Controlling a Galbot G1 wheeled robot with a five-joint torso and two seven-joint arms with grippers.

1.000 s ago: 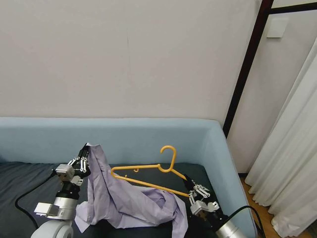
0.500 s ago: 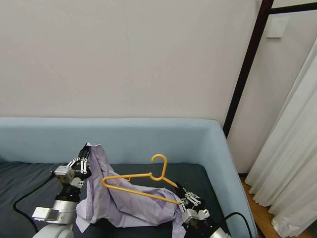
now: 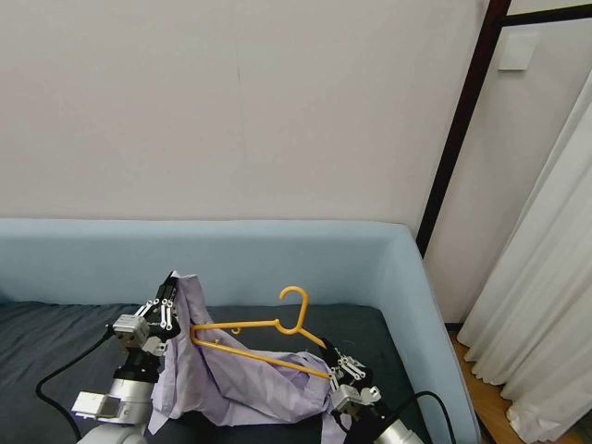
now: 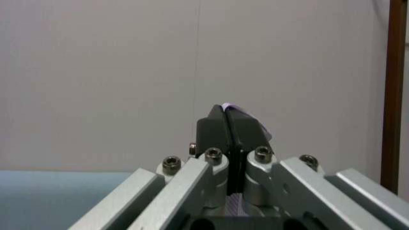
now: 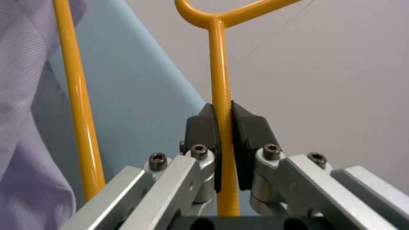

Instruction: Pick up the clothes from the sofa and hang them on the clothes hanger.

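The lavender shirt [image 3: 242,387] is a thin, finely striped cloth. Its top corner is lifted into a peak at the left, and the rest falls in crumpled folds onto the sofa [image 3: 92,254]. The left hand [image 3: 166,294] holds that peak. In the left wrist view the left hand [image 4: 225,117] has its black pads pressed flat together, with a sliver of the shirt [image 4: 234,106] showing at their tips.

The orange hanger [image 3: 242,326] lies tilted across the garment, hook up and its left end against the raised cloth. The right hand [image 3: 340,368] grips it at its low right end. In the right wrist view the right hand [image 5: 223,120] has its pads clamped on either side of one rod of the hanger [image 5: 220,72]. A second rod runs beside the shirt [image 5: 28,143].

I cannot tell whether the hanger's left end sits inside the shirt or only in front of it. No collar or sleeve can be made out among the folds. The lower bar passes in front of the cloth near the right hand. The bottom edge of the head view cuts off the shirt's hem and most of both arms.

The sofa is pale blue with a dark seat cushion [image 3: 55,331], over which a black cable [image 3: 54,381] loops at the left. Behind it is a plain off-white wall [image 3: 231,111]. To the right stand a dark door frame [image 3: 458,139], a white switch plate [image 3: 516,51] and a white curtain [image 3: 555,305].
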